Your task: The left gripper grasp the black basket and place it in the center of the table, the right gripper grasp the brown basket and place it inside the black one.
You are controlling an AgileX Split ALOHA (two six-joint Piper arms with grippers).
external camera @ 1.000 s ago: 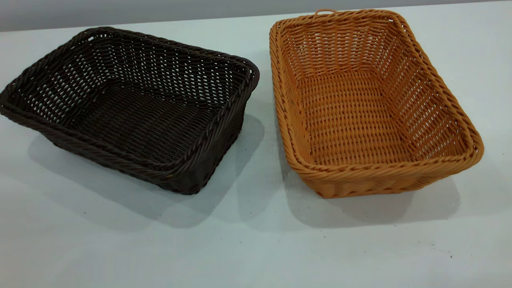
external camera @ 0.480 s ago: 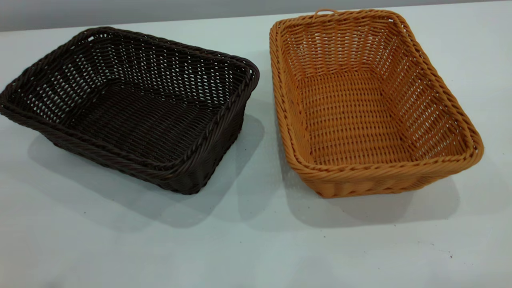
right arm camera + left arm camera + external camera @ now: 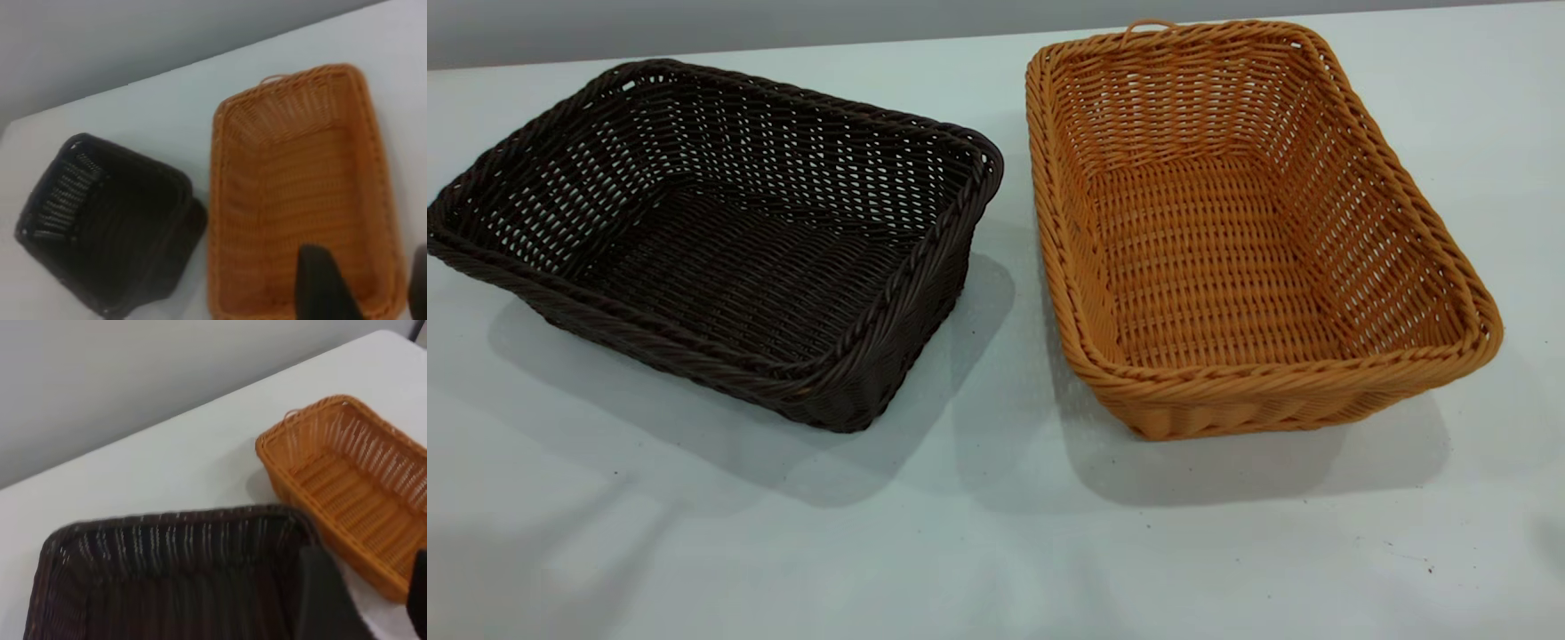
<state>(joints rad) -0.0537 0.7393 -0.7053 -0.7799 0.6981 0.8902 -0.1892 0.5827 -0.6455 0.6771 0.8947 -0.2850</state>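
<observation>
The black basket [image 3: 720, 240] sits on the left of the white worktop [image 3: 996, 551], turned at an angle so one corner points toward the near side; the brown basket [image 3: 1245, 231] sits to its right, its long side running near to far and a small loop [image 3: 1149, 27] on its far short end; the two lie just beside each other, their far corners nearly meeting, with a strip of bare worktop between them; both stand upright and hold nothing.

Neither arm shows in the exterior view. In the left wrist view the left pincer [image 3: 363, 603] hangs above the right end of the black basket [image 3: 167, 580], two dark fingers [image 3: 327, 600] apart with a gap between them, gripping nothing; the brown basket [image 3: 353, 487] lies beyond. In the right wrist view the right pincer [image 3: 370, 287] hangs over the near end of the brown basket [image 3: 300, 193], its fingers [image 3: 323, 283] likewise spread and holding nothing; the black basket [image 3: 110, 220] lies to the left.
</observation>
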